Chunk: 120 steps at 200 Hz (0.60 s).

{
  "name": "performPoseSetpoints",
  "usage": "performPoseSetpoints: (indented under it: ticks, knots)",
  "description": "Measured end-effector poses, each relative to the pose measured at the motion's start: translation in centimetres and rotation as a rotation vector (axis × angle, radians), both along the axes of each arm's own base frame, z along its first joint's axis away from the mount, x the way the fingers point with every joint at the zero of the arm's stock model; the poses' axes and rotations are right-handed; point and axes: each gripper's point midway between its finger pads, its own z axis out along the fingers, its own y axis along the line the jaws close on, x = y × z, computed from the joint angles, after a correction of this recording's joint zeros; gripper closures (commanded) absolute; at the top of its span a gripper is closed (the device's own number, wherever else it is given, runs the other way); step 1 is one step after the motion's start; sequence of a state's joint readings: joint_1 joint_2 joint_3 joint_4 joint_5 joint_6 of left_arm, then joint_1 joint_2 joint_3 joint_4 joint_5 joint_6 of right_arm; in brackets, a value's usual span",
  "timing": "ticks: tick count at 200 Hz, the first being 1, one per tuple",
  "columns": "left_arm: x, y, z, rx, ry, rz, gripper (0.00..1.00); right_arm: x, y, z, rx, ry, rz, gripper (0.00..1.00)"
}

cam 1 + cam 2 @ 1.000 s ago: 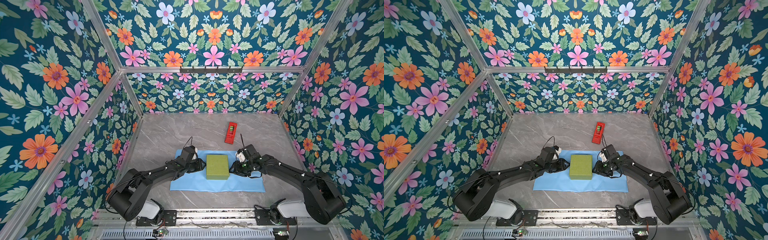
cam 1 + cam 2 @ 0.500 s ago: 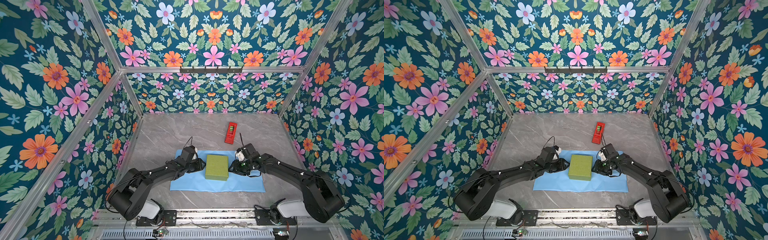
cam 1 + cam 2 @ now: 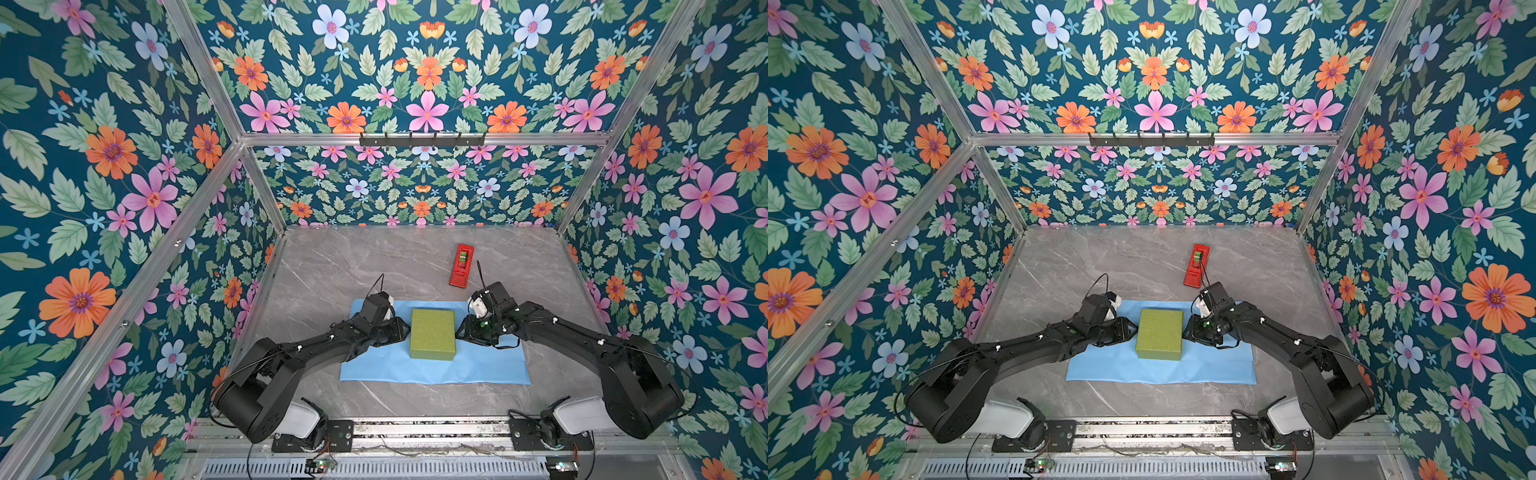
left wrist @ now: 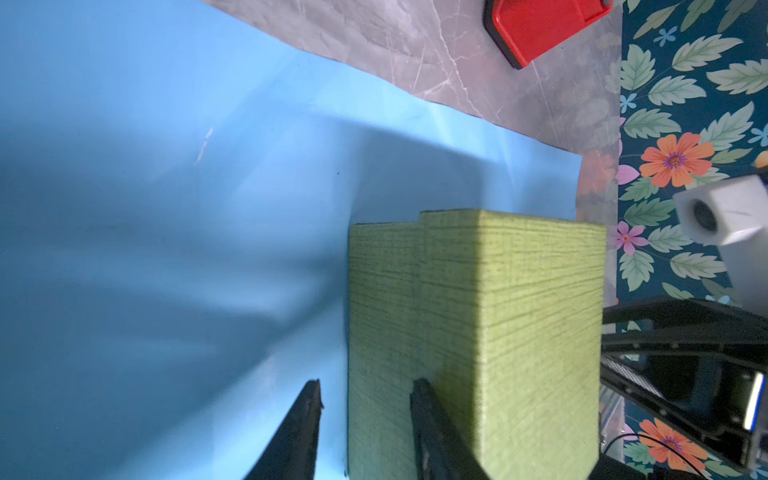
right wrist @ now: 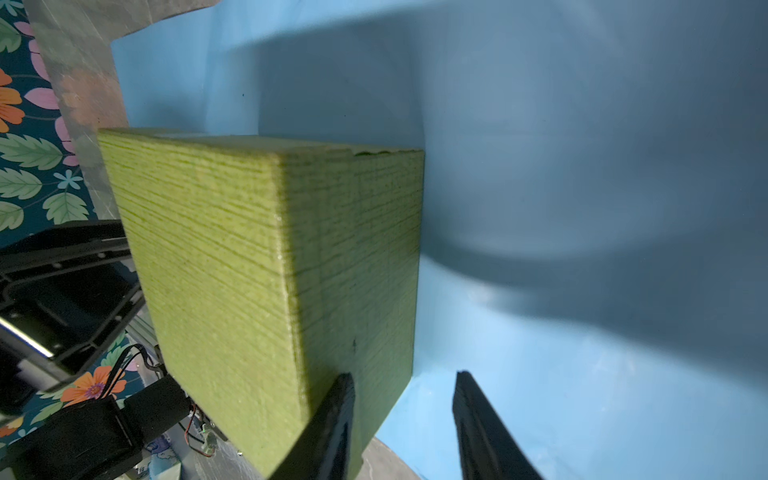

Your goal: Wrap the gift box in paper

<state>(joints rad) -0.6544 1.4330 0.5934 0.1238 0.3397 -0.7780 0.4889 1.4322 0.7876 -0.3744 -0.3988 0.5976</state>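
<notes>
The box [image 3: 432,338] lies flat on the middle of the paper [image 3: 482,368] spread on the counter [image 3: 365,266], with the left end effector [image 3: 405,330] and right end effector [image 3: 459,332] just beside its opposite sides, each with jaws apart and clamped on nothing.

The olive-green rectangular gift box [image 3: 432,338] has a matt, finely woven-textured skin. Under that box the thin light-blue paper sheet [image 3: 415,372] looks smooth and faintly creased; beyond the box the grey marble-patterned desk [image 3: 353,257] gleams slightly.
</notes>
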Motion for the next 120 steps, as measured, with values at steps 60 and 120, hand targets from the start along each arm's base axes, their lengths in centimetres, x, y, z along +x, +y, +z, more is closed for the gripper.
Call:
performPoseSetpoints:
  ticks: [60, 120]
  knots:
    - [-0.46, -0.15, 0.0, -0.002, 0.004, -0.006, 0.6, 0.19, -0.16, 0.02, -0.015, -0.003, -0.003, 0.58]
    - [-0.7, -0.41, -0.38, 0.004, 0.014, -0.016, 0.59, 0.0, -0.34, 0.01, -0.023, 0.001, -0.002, 0.58]
